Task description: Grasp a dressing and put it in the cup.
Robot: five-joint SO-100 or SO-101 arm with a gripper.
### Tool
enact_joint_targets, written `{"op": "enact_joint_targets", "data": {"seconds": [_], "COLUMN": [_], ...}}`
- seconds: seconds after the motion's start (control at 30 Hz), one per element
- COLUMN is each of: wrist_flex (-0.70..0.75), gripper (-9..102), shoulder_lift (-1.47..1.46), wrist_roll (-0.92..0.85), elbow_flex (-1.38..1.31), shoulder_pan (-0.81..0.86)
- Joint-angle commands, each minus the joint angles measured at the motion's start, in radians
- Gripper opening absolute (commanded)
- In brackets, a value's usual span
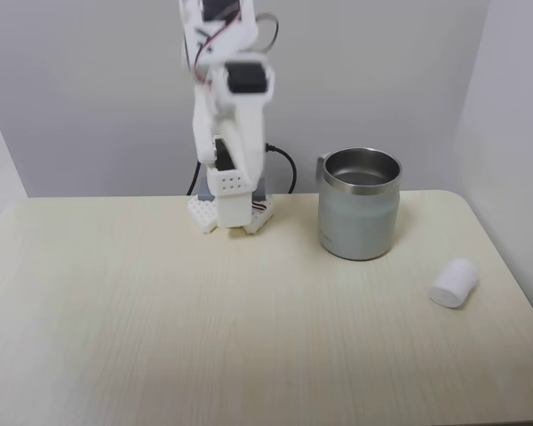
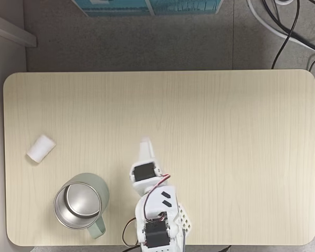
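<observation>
Pale wood-grain laminate bench (image 2: 226,157), rectangular with rounded corners, matt surface with fine lengthwise streaks; grey floor around it in a fixed view from above. Small white cylindrical roll of soft gauze-like dressing (image 1: 454,283), lying on its side on the bare bench, near the right edge in a fixed view from the front; in a fixed view from above it lies at (image 2: 41,148), near the left edge, apart from the mug and well apart from the arm. Large pale grey-green cup (image 1: 359,203) with shiny steel rim and interior and a side handle, standing upright beside the arm's base; seen from above (image 2: 82,205), its round steel inside shows nothing in it, handle pointing toward the bench's near edge. White plastic arm with black servo blocks and red and white wires, folded upright over its perforated white base. White plastic gripper (image 2: 145,148), pointing out over the bench, fingers appearing closed together with nothing held, clear of both items. Black cables on the floor.
</observation>
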Motion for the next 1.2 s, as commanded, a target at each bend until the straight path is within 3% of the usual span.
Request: {"op": "enact_joint_targets", "data": {"seconds": [0.0,0.47,0.8,1.17], "wrist_flex": [0.101,0.518,0.515,0.515], "gripper": [3,20,24,25], "shoulder_lift": [0.215,1.049,1.522,1.819], "wrist_roll": [0.023,0.104,0.101,0.052], "elbow_flex": [0.287,1.048,1.226,1.411], "shoulder_pan": [-0.063,-0.431,-0.627,-0.735]}}
